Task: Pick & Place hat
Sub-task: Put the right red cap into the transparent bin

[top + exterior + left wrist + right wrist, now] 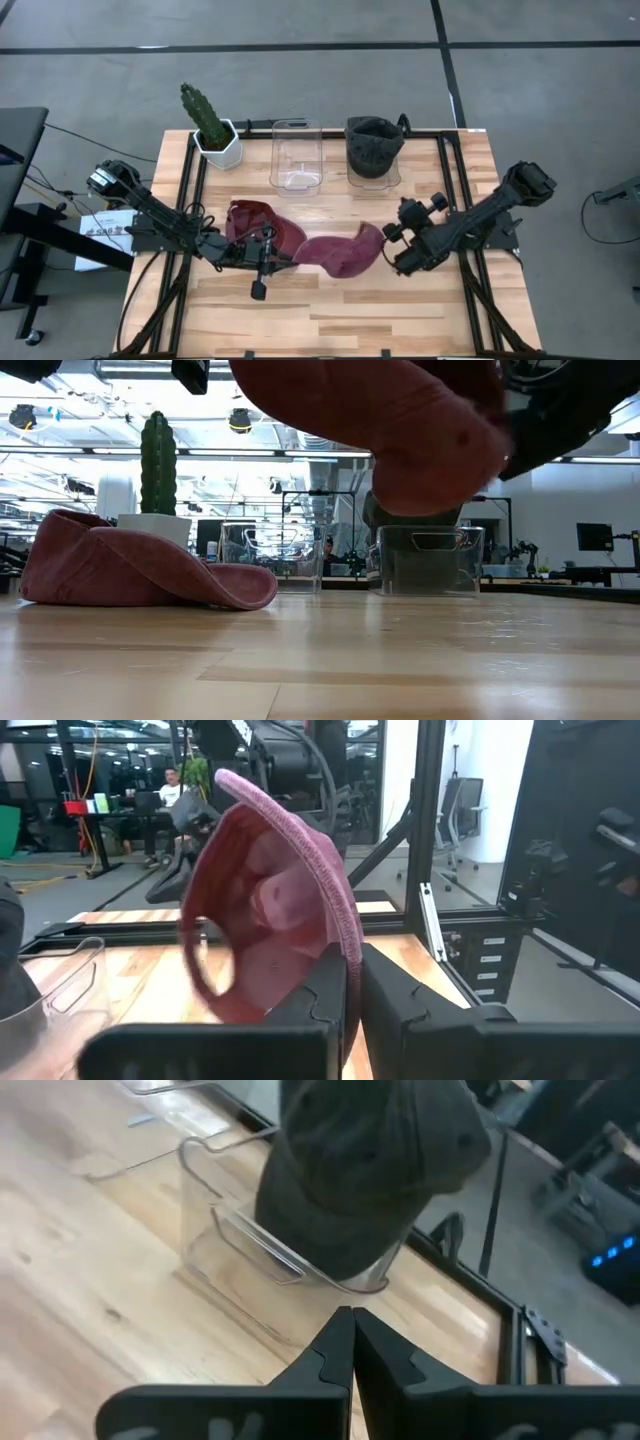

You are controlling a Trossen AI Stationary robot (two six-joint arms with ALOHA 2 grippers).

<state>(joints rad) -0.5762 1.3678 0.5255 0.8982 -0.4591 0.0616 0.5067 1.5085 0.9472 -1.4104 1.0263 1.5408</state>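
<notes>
- The left tool (280, 252) (353, 970) sits near the middle of the desk (330, 320), its fingers pressed together on the brim edge of a maroon hat (340, 255) (270, 920).
- That maroon hat (400, 430) hangs clear of the wood in the low view, with open air under it; in the left wrist view its hollow faces the camera and the brim arcs over the top.
- The right tool (392, 255) (352, 1320) is just beside the hat's far end, fingers closed on nothing; whether it touches the fabric I cannot tell.
- A second maroon hat (252, 222) (130, 570) lies flat on the desk under the left arm, close behind the left tool.
- Toward the back edge stand two clear bins side by side: an empty bin (297, 155) (250, 550) and, right of it, a bin (385, 182) (230, 1240) holding a dark grey hat (373, 145) (370, 1170) that bulges above its rim.
- A cactus (203, 112) (157, 460) in a white pot (220, 148) occupies the back left corner.
- The front strip of the desk, between both arms and the near edge, is bare wood.
- Black frame rails (190, 180) run along the left and right sides, hemming each arm's approach.
- A seated person (172, 785) shows far off in the room.
</notes>
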